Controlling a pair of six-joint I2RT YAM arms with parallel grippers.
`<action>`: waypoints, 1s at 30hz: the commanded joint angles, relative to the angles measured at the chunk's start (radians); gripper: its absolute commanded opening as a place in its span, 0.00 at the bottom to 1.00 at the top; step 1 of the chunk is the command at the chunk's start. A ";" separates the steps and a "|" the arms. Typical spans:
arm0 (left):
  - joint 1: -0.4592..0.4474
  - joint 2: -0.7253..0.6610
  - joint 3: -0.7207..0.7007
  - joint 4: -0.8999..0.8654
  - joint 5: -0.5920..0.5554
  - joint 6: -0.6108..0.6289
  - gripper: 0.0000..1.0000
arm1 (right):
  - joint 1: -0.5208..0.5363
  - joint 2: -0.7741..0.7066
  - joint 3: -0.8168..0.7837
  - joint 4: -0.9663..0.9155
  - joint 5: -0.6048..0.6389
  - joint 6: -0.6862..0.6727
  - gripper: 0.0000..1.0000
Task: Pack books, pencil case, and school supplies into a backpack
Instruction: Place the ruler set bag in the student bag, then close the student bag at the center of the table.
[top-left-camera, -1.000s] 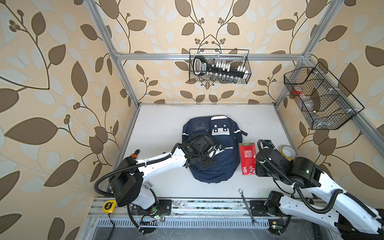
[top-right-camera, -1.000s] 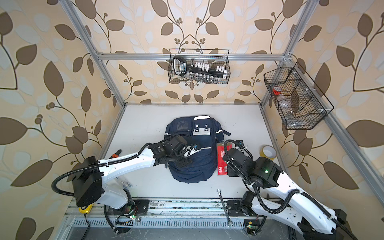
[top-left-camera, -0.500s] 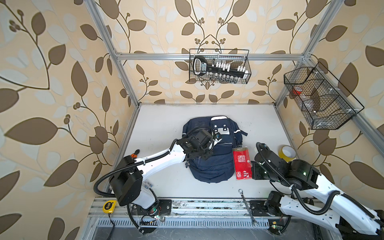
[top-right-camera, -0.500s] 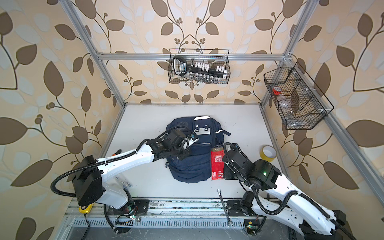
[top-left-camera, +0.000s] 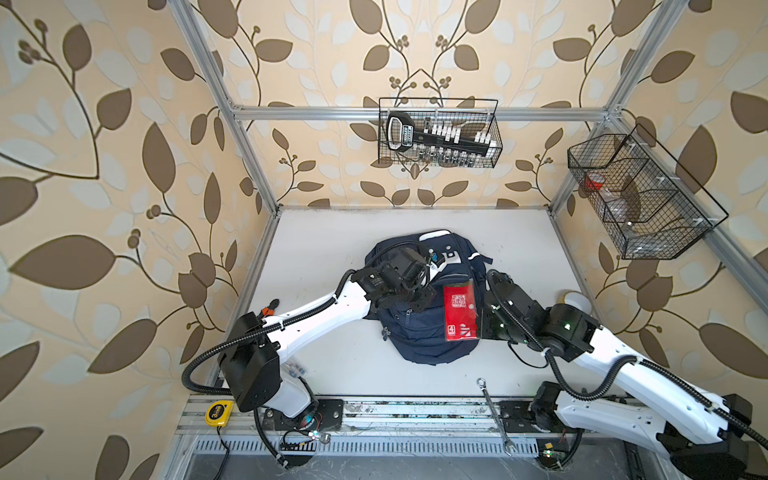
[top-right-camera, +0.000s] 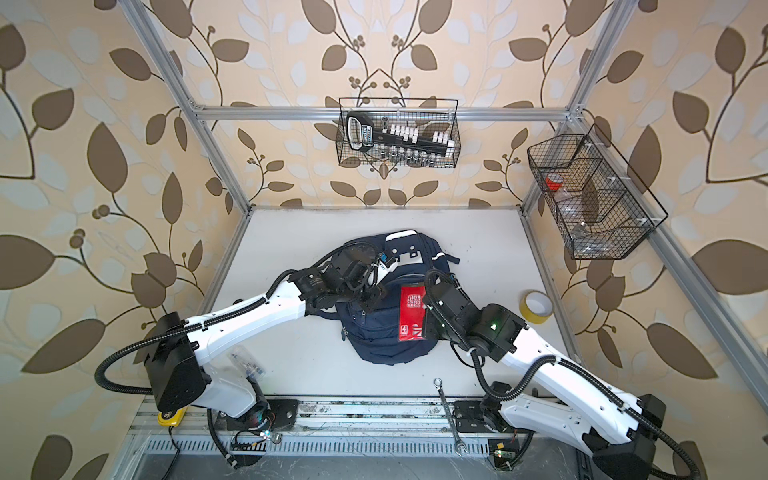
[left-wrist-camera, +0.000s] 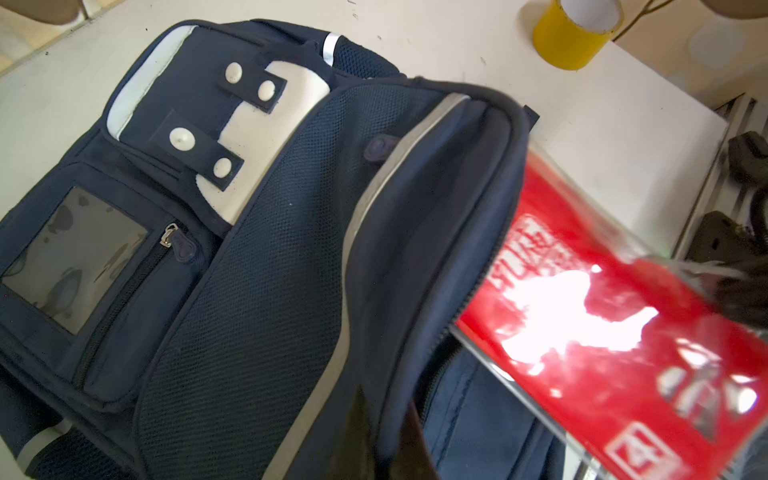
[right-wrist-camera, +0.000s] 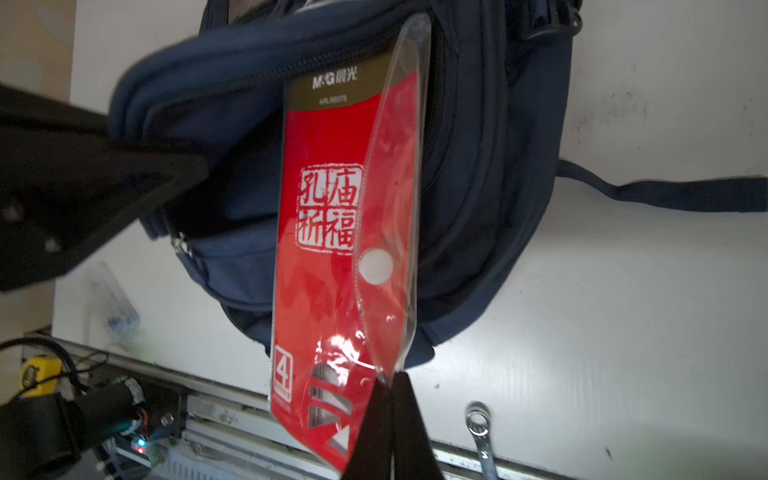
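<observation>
1. In both top views the backpack (top-left-camera: 415, 338) lies flat in the middle of the white worktop (top-left-camera: 324, 249). It is navy, with white patches at its far end. The left hand (top-left-camera: 422, 298) is down on its upper middle, closed on the fabric. The red booklet (top-left-camera: 459, 311) is over the backpack's right side, lengthwise along it. It is glossy in a clear sleeve, with a white square seal and a boxed "4" at the near end. The right hand (top-left-camera: 483, 325) grips it by the right edge. A yellow tape roll (top-right-camera: 536, 306) stands well apart to the right.

2. In the left wrist view the left hand (left-wrist-camera: 384, 424) pinches the rim of a mesh-faced flap of the backpack (left-wrist-camera: 257, 270). The flap is raised, and a zip-edged opening gapes beneath it. A grey reflective stripe runs along the flap. Beyond it are a white patch with two navy snap tabs and a clear window pocket. The red booklet (left-wrist-camera: 602, 332) slants at the opening, one edge hidden behind the flap's rim. Glare blurs its print.

3. In the right wrist view the right hand (right-wrist-camera: 392, 399) is clamped on a corner of the sleeve of the red booklet (right-wrist-camera: 320, 208), which is held over the backpack (right-wrist-camera: 478, 208). An olive band reading "M&G" crosses the booklet's far end. White seal characters sit mid-cover, and the sleeve has a round white dot. A small clear box (right-wrist-camera: 114, 307) with blue contents lies blurred on the worktop near the front rail.
</observation>
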 joint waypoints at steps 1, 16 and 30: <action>-0.032 -0.036 0.069 0.065 0.098 -0.076 0.00 | -0.041 0.042 -0.023 0.213 0.057 0.132 0.00; -0.036 -0.009 0.048 0.180 0.031 -0.259 0.00 | 0.054 0.317 -0.037 0.624 0.054 0.259 0.35; 0.196 -0.396 -0.023 -0.628 -0.723 -0.777 0.99 | 0.108 -0.011 0.075 0.154 0.083 -0.162 1.00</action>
